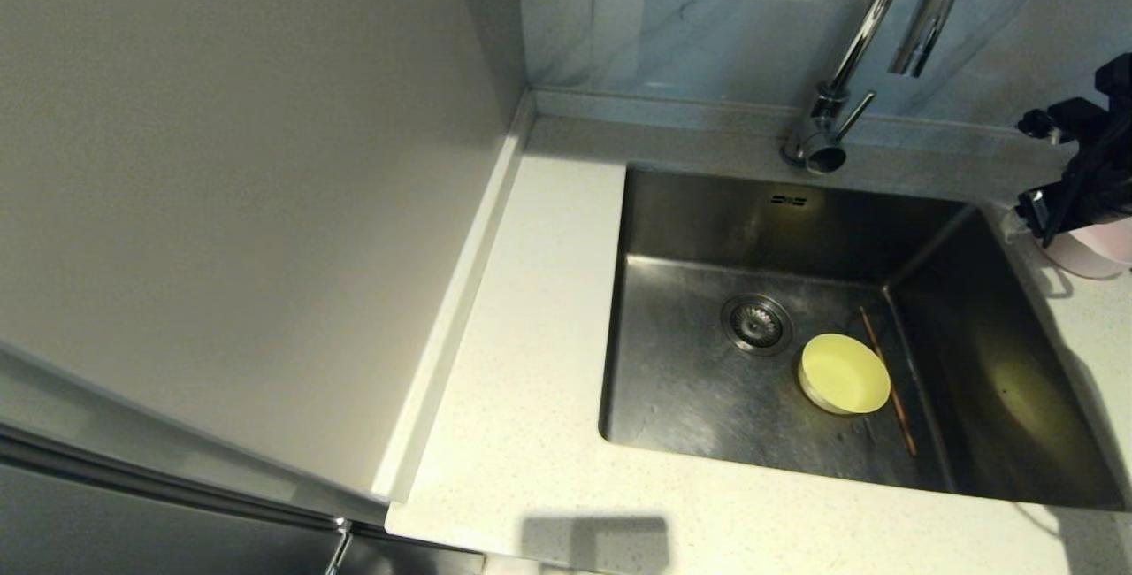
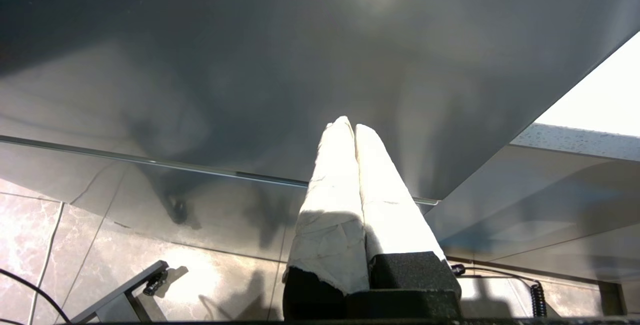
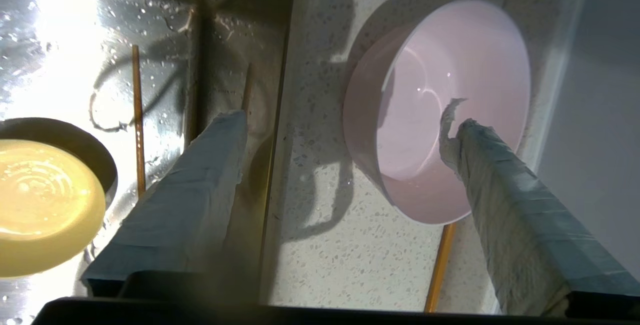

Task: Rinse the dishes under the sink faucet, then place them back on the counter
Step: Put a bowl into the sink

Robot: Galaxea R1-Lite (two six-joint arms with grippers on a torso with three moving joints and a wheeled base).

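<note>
A pale pink bowl (image 3: 450,110) rests open side up on the speckled counter (image 3: 320,245), right of the sink (image 1: 707,212); at the head view's right edge the pink bowl (image 1: 1101,252) peeks out under my right arm. My right gripper (image 3: 350,120) is open astride the bowl's near wall. One finger (image 3: 500,180) is over the bowl's inside and the other finger (image 3: 200,180) is over the sink's edge. A chopstick (image 3: 440,265) lies on the counter partly under the bowl. In the basin a yellow-green bowl (image 1: 845,373) sits open side up beside a second chopstick (image 1: 889,380).
The chrome faucet (image 1: 871,35) arches over the sink's back edge. A tall grey panel (image 1: 248,203) walls off the counter (image 1: 531,336) on the left. My left gripper (image 2: 350,125) hangs shut and parked before a dark cabinet front, above the tiled floor (image 2: 30,225).
</note>
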